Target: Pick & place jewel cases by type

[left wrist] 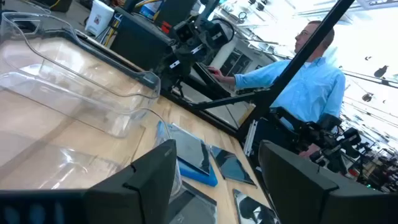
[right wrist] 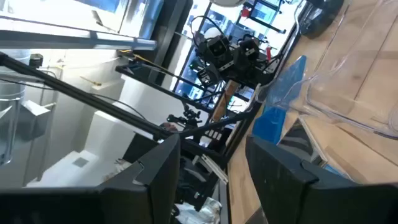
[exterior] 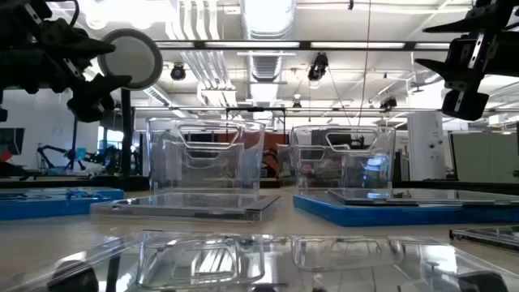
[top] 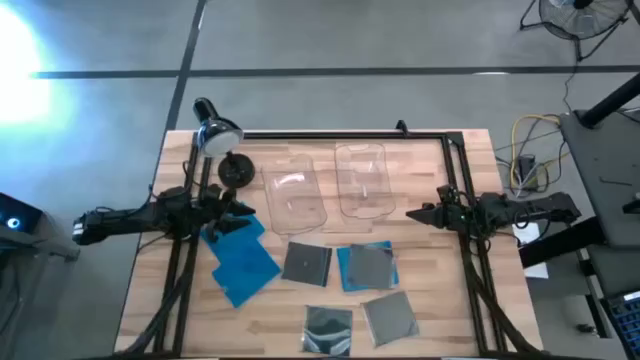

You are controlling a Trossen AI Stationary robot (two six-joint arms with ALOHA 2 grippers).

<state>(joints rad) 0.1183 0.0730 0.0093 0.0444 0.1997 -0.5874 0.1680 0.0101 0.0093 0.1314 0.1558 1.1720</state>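
Observation:
Two bright blue jewel cases (top: 243,262) lie overlapping on the table's left part. A dark grey case (top: 306,262) lies flat at the middle. Another grey case lies on a blue one (top: 367,266), and two more grey cases (top: 328,328) (top: 390,318) lie near the front edge. My left gripper (top: 240,208) (left wrist: 214,186) is open and empty, raised above the far end of the blue cases. My right gripper (top: 415,213) (right wrist: 214,180) is open and empty, raised beside the right clear bin.
Two clear plastic bins (top: 293,197) (top: 362,180) stand side by side at the table's far middle. A desk lamp (top: 215,135) with a round base (top: 236,170) stands at the far left. A person in a light blue shirt (left wrist: 305,74) stands beyond the table's right side.

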